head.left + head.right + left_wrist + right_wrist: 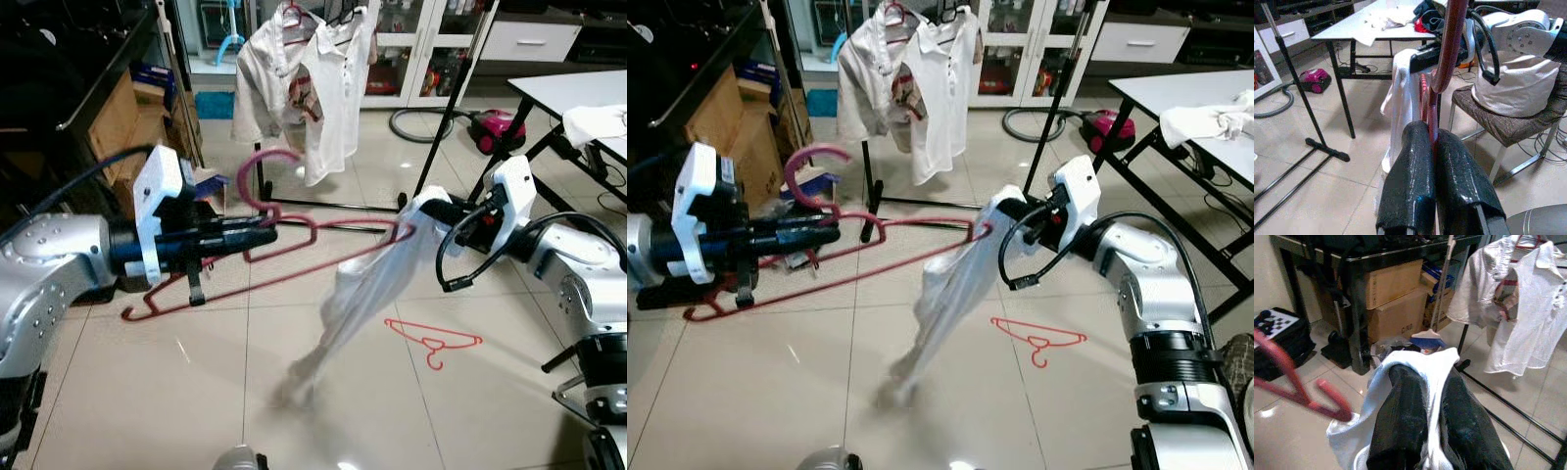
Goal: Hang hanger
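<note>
A dark red hanger is held out level over the tiled floor. My left gripper is shut on it just below the hook, and the fingers clamp the red neck between them. A white garment drapes from my right gripper and hangs down, blurred. My right gripper is shut on the garment's top edge; white cloth wraps over its fingers. Further back, a clothes rack carries white shirts on hangers.
An orange hanger lies on the floor to the right. A white table with black legs stands at the right, with a magenta vacuum cleaner beside it. Cardboard boxes under dark shelving line the left. A padded chair is near.
</note>
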Available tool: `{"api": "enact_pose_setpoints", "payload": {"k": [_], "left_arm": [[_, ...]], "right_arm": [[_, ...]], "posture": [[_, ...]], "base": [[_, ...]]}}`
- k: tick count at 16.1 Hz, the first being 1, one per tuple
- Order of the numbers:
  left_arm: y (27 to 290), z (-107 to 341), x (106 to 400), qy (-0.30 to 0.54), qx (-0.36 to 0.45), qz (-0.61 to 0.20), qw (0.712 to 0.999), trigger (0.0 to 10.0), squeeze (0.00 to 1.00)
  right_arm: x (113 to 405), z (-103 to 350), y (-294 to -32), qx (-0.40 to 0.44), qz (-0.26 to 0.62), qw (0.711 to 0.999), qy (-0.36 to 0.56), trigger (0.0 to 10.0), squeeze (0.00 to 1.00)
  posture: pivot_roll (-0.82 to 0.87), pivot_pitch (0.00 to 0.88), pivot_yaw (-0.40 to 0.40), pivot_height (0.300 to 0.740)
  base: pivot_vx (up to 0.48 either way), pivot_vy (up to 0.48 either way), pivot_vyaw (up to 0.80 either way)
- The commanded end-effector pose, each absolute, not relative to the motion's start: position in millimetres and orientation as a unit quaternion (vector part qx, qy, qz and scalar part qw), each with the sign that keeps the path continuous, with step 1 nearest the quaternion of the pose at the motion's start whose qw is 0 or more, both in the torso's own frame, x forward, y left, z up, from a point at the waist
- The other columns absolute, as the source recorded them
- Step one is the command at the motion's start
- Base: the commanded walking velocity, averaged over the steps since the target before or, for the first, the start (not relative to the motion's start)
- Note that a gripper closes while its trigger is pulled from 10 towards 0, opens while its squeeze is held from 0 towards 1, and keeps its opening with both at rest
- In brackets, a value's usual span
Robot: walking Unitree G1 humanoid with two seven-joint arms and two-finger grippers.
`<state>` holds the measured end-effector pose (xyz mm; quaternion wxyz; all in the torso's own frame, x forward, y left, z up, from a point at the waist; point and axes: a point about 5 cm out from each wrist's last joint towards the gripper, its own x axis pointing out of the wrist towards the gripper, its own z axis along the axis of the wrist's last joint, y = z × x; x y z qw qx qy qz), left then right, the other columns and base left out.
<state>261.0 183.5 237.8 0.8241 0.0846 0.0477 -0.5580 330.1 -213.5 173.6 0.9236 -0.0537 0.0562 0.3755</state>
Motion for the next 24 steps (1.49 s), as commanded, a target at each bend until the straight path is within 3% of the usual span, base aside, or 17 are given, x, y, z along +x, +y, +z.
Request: {"api": "enact_pose_setpoints", "payload": {"k": [1, 8, 15, 24], "left_arm": [[183, 243, 260, 0.04, 0.089, -0.561, 0.822, 10.0, 0.0], [177, 256, 253, 0.016, 0.079, -0.568, 0.819, 10.0, 0.0], [182, 243, 257, 0.038, 0.071, -0.55, 0.831, 10.0, 0.0], [180, 248, 258, 0.029, 0.076, -0.554, 0.829, 10.0, 0.0]], "right_arm": [[328, 181, -217, -0.058, 0.386, 0.919, 0.05, 10.0, 0.0], [335, 169, -244, -0.063, 0.33, 0.939, 0.077, 10.0, 0.0], [330, 201, -239, -0.085, 0.373, 0.923, 0.036, 10.0, 0.0], [317, 212, -256, -0.121, 0.383, 0.914, 0.051, 10.0, 0.0]], "posture": [[0.01, 0.0, 0.01, 0.74], [0.02, 0.0, -0.001, 0.74], [0.01, 0.0, -0.004, 0.74], [0.0, 0.0, -0.002, 0.74]], "base": [[0.0, 0.0, 0.0], [0.0, 0.0, 0.0], [0.0, 0.0, 0.0], [0.0, 0.0, 0.0]]}}
